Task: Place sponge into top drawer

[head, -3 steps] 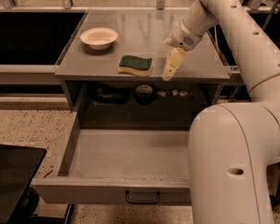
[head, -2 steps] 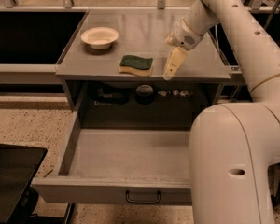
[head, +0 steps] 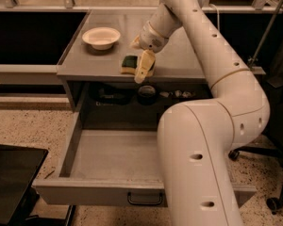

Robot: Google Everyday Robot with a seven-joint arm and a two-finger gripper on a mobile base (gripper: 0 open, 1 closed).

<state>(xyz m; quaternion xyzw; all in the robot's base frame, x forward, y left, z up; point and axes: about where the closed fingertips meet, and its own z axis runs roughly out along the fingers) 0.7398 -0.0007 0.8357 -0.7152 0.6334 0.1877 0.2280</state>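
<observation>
The sponge (head: 129,63), dark green on top with a yellow edge, lies near the front edge of the grey tabletop (head: 184,55). My gripper (head: 144,67) hangs from the arm over the sponge's right end and hides that part of it. It is open and does not grip the sponge; I cannot tell whether it touches it. The top drawer (head: 85,192) is pulled out wide below the tabletop. Its inside is bare and its dark bar handle (head: 145,199) shows on the front panel. My own arm covers the drawer's right part.
A round white bowl (head: 101,37) stands at the tabletop's back left. Several small dark objects (head: 146,92) sit in the recess behind the drawer. A black flat object (head: 9,178) is at the lower left. A chair base (head: 273,202) stands at the right.
My gripper has moved left, from beside the sponge's right side to over its right end. The sponge, bowl and drawer have not moved.
</observation>
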